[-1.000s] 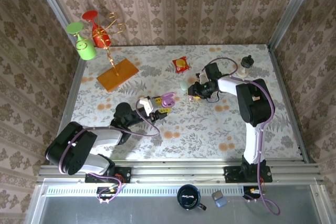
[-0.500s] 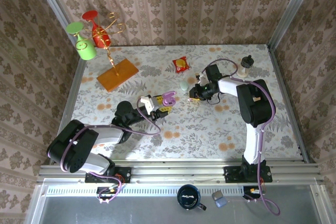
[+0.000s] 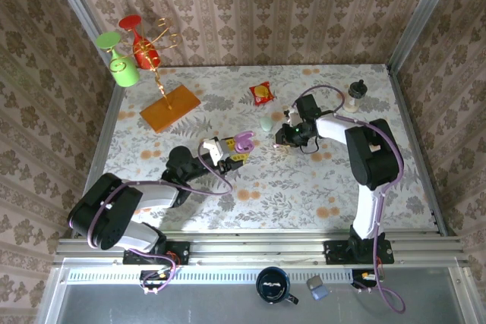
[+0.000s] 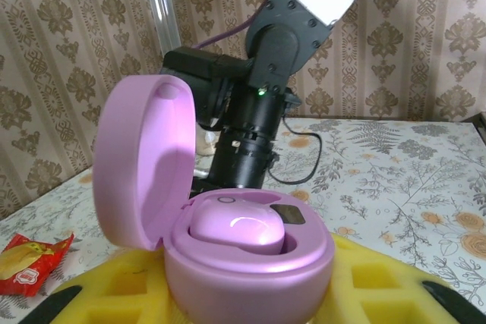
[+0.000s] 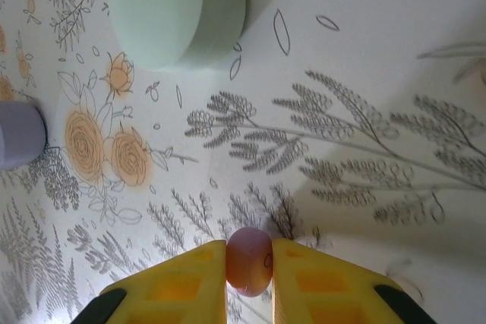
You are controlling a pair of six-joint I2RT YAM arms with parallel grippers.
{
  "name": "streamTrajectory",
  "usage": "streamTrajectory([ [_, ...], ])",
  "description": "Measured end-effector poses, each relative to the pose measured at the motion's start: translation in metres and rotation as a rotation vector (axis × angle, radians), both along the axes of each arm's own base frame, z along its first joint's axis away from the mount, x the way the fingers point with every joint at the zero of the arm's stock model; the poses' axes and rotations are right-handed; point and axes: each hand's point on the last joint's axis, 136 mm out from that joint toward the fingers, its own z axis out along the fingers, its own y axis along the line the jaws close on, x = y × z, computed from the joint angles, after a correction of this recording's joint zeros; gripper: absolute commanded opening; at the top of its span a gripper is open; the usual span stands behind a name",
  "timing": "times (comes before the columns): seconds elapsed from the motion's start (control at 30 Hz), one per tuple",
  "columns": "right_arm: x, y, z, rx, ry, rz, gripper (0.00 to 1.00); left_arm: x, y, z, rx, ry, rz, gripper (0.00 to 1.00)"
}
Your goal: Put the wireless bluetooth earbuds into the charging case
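right claw (image 5: 249, 271) clenched on pink earbud (image 5: 248, 254) | left claw (image 4: 249, 305) grasping open purple case (image 4: 247, 259) | likely tiny, light, slick: pinch mid-body

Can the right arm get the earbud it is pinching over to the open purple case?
Probably yes. The right gripper, shut on the pinkish earbud, sits close beside the open purple charging case held by the left gripper; the lid is swung back, and the mint case lies off that line.
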Motion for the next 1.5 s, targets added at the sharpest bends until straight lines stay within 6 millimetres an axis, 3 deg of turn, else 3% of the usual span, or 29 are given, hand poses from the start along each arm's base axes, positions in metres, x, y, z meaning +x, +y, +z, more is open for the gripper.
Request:
streamTrajectory([
  [0.43,-0.036,-0.006,0.089,-0.099,-0.234,0.103,0.2,0.01,0.006,-0.009,0.016,0.024,-0.012,0.22],
  [0.73,-0.076,0.022,0.138,-0.202,-0.427,0.29,0.19,0.006,0.004,-0.008,0.015,0.04,-0.043,0.22],
  [1.03,-0.099,0.032,0.192,-0.202,-0.668,0.39,0.19,0.003,0.008,0.0,0.018,0.038,-0.036,0.22],
  [1.5,-0.137,0.081,0.238,-0.213,-0.886,0.631,0.19,-0.003,0.012,0.005,0.032,0.029,-0.035,0.21],
])
